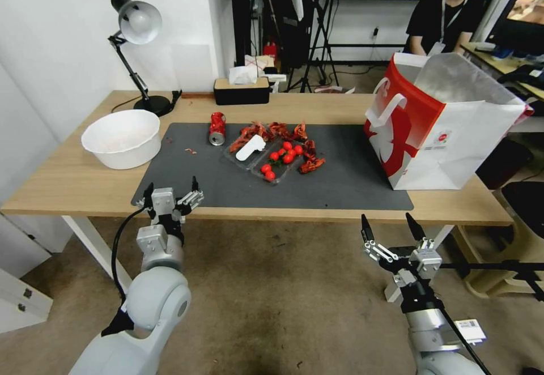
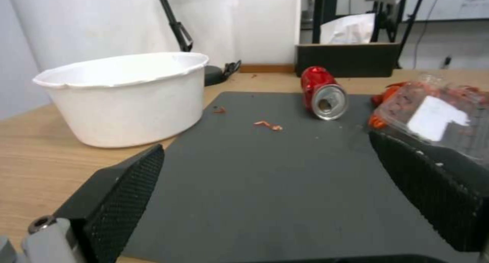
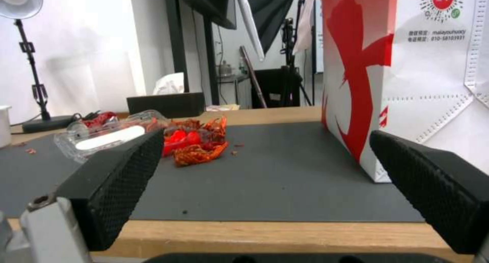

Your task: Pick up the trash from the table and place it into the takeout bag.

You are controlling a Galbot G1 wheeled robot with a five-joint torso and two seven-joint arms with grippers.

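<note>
I see both pincers released: left pincer (image 1: pixel 171 191) at the long light-wood surface's (image 1: pixel 68 182) edge, right pincer (image 1: pixel 392 229) below it. The crushed red drink can (image 1: pixel 217 128) lies on its side at eleven o'clock on the dark grey rectangular mat (image 1: pixel 334 179); the white-and-red boxy paper takeout bag (image 1: pixel 439 126) stands at three.

— Which trash lies on the worktop (image 1: pixel 73 182)?
— A red drink can (image 1: pixel 217 128) on its side, far left on the grey mat.
— The takeout bag (image 1: pixel 447 120)?
— It stands upright and open at the right, red panel facing left.

Left gripper (image 1: pixel 171 189) is up front, fingers spread wide. Right gripper (image 1: pixel 391 228) sits lower, also wide apart.
</note>
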